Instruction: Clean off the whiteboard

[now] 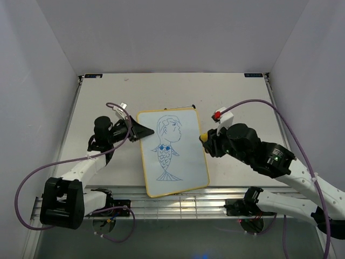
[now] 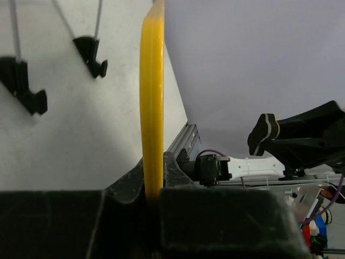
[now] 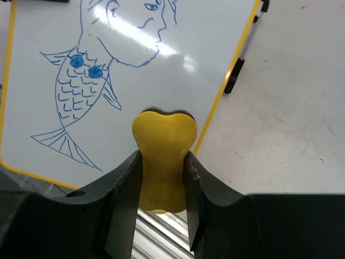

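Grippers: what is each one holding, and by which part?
The left gripper clamps the whiteboard by the left edge of its yellow frame. The right gripper pinches the eraser across its narrow waist.

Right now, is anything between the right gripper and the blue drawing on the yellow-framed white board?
Nothing visible. The right gripper, shut on a yellow bone-shaped eraser, sits at the right edge of the yellow-framed white whiteboard; only bare board separates it from the blue mermaid drawing.

The whiteboard (image 1: pixel 183 162) has a glossy white face which mirrors the light, and its yellow frame (image 2: pixel 152 97) looks like smooth plastic. The yellow eraser (image 3: pixel 163 156) is matt. The fingers (image 3: pixel 121 205) look like matt black plastic. The pale tabletop (image 1: pixel 242 97) is matt.
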You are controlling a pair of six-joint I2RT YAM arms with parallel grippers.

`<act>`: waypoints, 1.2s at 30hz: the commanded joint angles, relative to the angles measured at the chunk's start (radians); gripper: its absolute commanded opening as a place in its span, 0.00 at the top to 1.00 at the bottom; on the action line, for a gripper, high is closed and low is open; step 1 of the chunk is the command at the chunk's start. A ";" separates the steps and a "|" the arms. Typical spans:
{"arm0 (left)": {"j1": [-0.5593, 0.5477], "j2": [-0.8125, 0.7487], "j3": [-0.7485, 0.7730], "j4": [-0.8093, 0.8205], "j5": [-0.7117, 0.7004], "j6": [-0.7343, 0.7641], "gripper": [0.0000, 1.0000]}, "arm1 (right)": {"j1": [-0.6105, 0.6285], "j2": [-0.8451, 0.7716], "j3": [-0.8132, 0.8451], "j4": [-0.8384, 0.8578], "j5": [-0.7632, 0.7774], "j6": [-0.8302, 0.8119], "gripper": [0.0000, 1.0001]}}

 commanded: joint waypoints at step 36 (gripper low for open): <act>-0.060 -0.078 -0.182 -0.358 -0.061 0.182 1.00 | 0.008 0.686 -0.087 0.644 -0.528 -0.029 0.69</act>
